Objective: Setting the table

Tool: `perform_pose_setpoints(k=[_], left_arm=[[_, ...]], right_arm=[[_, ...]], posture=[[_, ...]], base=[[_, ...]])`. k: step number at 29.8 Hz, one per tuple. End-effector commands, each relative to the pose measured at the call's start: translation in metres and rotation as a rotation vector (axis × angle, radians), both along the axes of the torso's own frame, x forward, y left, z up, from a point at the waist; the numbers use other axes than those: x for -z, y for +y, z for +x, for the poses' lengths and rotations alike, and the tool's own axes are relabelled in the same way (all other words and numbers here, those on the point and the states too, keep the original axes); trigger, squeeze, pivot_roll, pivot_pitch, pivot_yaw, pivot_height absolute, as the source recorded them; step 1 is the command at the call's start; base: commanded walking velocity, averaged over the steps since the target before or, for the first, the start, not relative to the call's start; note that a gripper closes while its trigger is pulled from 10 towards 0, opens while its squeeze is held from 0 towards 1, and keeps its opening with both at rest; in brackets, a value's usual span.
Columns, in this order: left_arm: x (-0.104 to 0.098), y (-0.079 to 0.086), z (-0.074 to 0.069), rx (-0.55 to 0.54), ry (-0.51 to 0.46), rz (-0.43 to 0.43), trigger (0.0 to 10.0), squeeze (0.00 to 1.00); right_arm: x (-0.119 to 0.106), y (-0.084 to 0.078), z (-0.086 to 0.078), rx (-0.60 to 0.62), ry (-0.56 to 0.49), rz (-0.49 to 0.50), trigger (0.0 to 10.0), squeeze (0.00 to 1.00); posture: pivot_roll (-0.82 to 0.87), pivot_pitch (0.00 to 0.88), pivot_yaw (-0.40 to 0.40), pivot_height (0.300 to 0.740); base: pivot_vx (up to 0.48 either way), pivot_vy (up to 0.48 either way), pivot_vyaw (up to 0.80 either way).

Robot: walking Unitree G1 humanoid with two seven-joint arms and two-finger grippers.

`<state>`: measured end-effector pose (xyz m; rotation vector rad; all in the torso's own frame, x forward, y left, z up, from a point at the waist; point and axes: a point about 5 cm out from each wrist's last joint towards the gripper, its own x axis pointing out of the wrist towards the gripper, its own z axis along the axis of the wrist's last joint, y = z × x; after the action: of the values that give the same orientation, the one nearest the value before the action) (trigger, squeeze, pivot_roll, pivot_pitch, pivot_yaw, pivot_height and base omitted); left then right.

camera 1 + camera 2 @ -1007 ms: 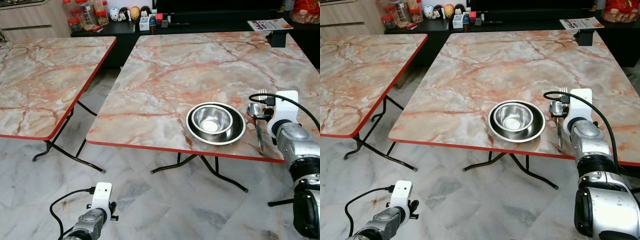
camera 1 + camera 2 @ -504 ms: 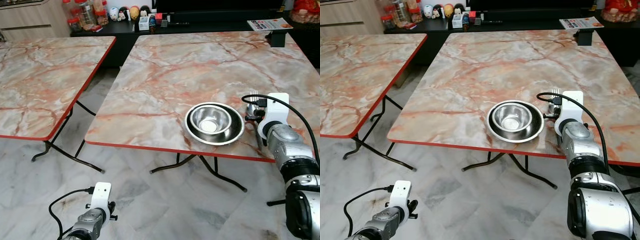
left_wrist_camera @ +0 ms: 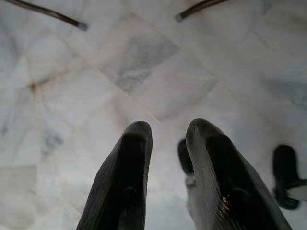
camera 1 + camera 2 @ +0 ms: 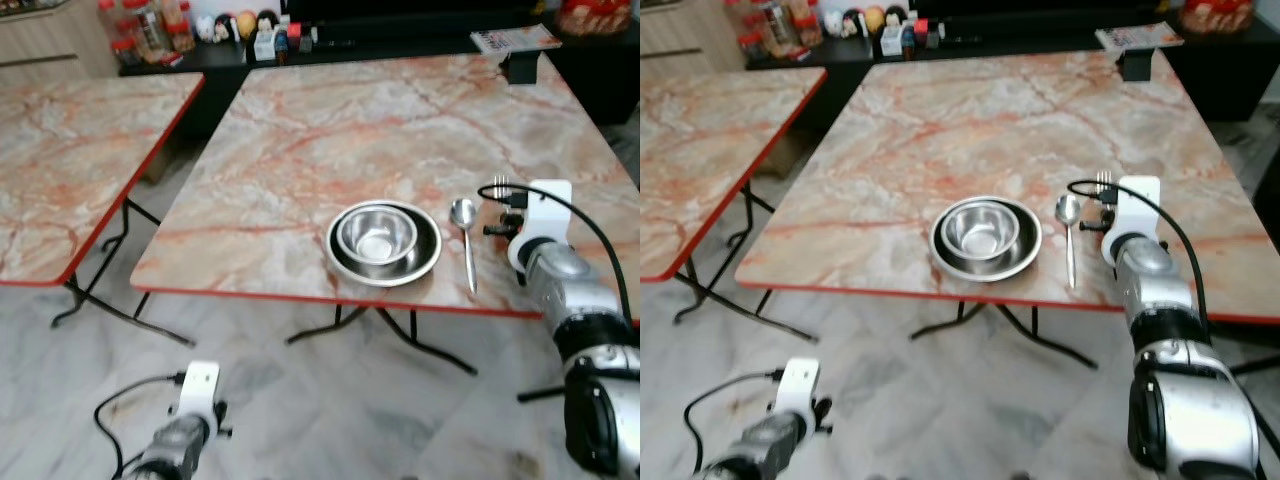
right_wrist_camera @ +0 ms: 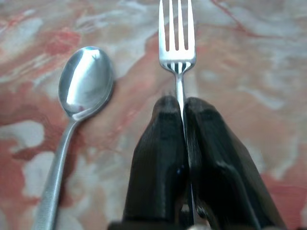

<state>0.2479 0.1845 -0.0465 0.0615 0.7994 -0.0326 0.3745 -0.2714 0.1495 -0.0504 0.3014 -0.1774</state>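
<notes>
On the bench [image 4: 300, 130] the bowl [image 4: 377, 236] sits in the plate [image 4: 428, 258] and the spoon [image 4: 464, 232] lies beside; the right gripper [image 5: 184, 111] pinches the fork [image 5: 176, 36] to its right, not yet released; the left gripper [image 3: 165, 132], fingers slightly apart, hangs empty.

the right arm [image 4: 565, 300] reaches forward over the near right part of the tabletop [image 4: 330, 140], its wrist level and low. the right gripper [image 5: 183, 109] has its two black fingers [image 5: 160, 143] pressed together on the handle of a fork [image 5: 176, 38] (tines pointing away). the left arm [image 4: 180, 440] hangs low over the floor, the left gripper [image 3: 165, 134] with fingers slightly apart.
</notes>
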Motion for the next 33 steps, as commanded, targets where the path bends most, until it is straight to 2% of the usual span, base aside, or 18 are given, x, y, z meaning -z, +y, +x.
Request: perform_pose_setpoints(k=[1,12,22,26,33], left_arm=[[0.000,0.010,-0.003,-0.015,0.006,0.023,10.0,0.00],[0.000,0.010,-0.002,-0.013,0.009,0.020,10.0,0.00],[0.000,0.011,-0.003,-0.012,0.012,0.021,10.0,0.00],[0.001,0.011,-0.003,-0.010,0.012,0.020,10.0,0.00],[0.001,0.011,-0.003,-0.009,0.013,0.019,10.0,0.00]], right_arm=[[-0.009,0.008,0.006,-0.021,-0.034,0.004,10.0,0.00],[-0.005,0.027,0.010,-0.059,-0.021,0.023,10.0,0.00],[-0.005,0.028,0.012,-0.008,-0.019,0.024,10.0,0.00],[-0.007,0.024,0.012,0.003,-0.022,0.014,10.0,0.00],[-0.011,0.003,0.008,0.060,-0.020,-0.013,10.0,0.00]], posture=[[-0.08,0.086,0.104,0.740],[-0.08,0.083,0.104,0.740],[-0.08,0.085,0.112,0.740],[-0.08,0.086,0.112,0.740],[-0.08,0.086,0.112,0.740]], base=[[0.000,0.000,0.00],[0.000,0.000,0.00],[0.000,0.000,0.00],[0.000,0.000,0.00],[0.000,0.000,0.00]])
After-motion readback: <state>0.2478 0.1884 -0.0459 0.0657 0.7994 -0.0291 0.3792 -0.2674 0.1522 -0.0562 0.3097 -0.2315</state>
